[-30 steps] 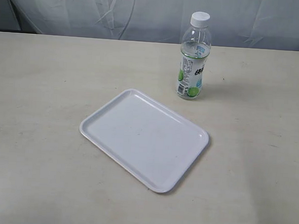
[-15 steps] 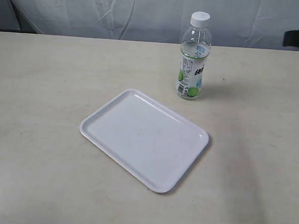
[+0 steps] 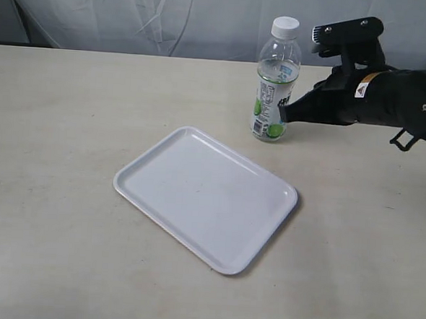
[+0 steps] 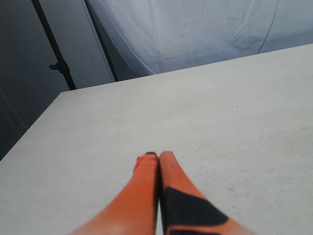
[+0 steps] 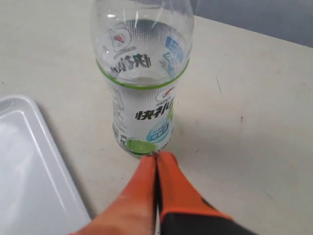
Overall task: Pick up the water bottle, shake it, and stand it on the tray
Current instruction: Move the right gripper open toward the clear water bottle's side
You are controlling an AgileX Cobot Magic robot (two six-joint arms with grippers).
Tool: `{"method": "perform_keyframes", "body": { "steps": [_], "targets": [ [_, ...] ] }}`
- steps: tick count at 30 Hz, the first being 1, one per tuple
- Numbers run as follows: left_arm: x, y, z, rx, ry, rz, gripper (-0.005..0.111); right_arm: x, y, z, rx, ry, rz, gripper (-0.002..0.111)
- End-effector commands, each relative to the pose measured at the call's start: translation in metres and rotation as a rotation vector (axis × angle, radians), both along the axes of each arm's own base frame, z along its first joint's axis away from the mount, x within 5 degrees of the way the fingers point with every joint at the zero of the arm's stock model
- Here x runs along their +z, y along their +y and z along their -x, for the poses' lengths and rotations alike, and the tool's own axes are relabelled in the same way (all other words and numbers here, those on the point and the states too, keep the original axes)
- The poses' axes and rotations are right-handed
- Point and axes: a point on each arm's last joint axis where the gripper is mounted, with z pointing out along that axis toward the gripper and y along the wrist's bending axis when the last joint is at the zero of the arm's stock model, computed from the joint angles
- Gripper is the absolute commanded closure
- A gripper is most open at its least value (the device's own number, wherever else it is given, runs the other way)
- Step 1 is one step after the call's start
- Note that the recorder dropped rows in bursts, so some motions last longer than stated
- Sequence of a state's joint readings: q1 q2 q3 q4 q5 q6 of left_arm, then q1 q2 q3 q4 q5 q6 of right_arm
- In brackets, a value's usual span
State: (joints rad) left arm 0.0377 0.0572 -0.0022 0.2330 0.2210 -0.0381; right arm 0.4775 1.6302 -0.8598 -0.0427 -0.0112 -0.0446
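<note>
While the pale beige tabletop (image 3: 57, 106) fills most of the exterior view, the flat white rectangular plastic tray (image 3: 205, 196) with its low rim lies at the centre of the frame, turned at a slant. Nothing stands on it.

The small clear plastic water bottle (image 3: 275, 91), with a white screw cap and a white-and-green label, stands upright in the upper middle of the frame. It is on the table just beyond the tray's far corner and does not touch the tray. Its long axis is vertical.

The black right gripper (image 3: 289, 114) reaches in from the right edge of the frame. Its tip is level with the lower label on the bottle's right side, very close to it or grazing it; I cannot tell which. In the right wrist view its 2 orange fingers (image 5: 155, 157) are pressed together and point straight at the foot of the bottle.

The left gripper (image 4: 157, 155) is also pressed together, over bare table, with neither bottle nor tray in its view.

The right arm is plainly the nearer 1. I judge its jaws must spread before they can straddle the bottle's body from the side.
</note>
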Motion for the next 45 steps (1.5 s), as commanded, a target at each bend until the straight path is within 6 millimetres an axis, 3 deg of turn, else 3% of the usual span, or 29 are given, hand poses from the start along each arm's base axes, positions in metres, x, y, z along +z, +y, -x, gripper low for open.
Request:
{"method": "perform_keyframes", "body": {
  "steps": [1,20,22,25,30,45],
  "targets": [
    [0.001,0.000,0.000,-0.001,-0.016,0.010,0.107,-0.006,0.002,-0.001,0.008,-0.003,0.006,0.109],
    [0.001,0.000,0.000,-0.001,-0.016,0.010,0.107,-0.004,0.002,-0.003,-0.054,-0.001,-0.078,0.108],
    [0.001,0.000,0.000,-0.001,-0.016,0.010,0.107,-0.003,0.003,-0.004,-0.058,-0.006,-0.087,0.100],
    [0.001,0.000,0.000,-0.001,-0.016,0.010,0.107,-0.002,0.003,-0.005,-0.072,-0.014,-0.108,0.074],
    [0.001,0.000,0.000,-0.001,-0.016,0.010,0.107,0.002,0.004,-0.009,-0.091,-0.066,-0.157,0.006],
    [0.001,0.000,0.000,-0.001,-0.016,0.010,0.107,-0.035,0.008,-0.026,-0.170,-0.080,-0.213,0.004]
  ]
}}
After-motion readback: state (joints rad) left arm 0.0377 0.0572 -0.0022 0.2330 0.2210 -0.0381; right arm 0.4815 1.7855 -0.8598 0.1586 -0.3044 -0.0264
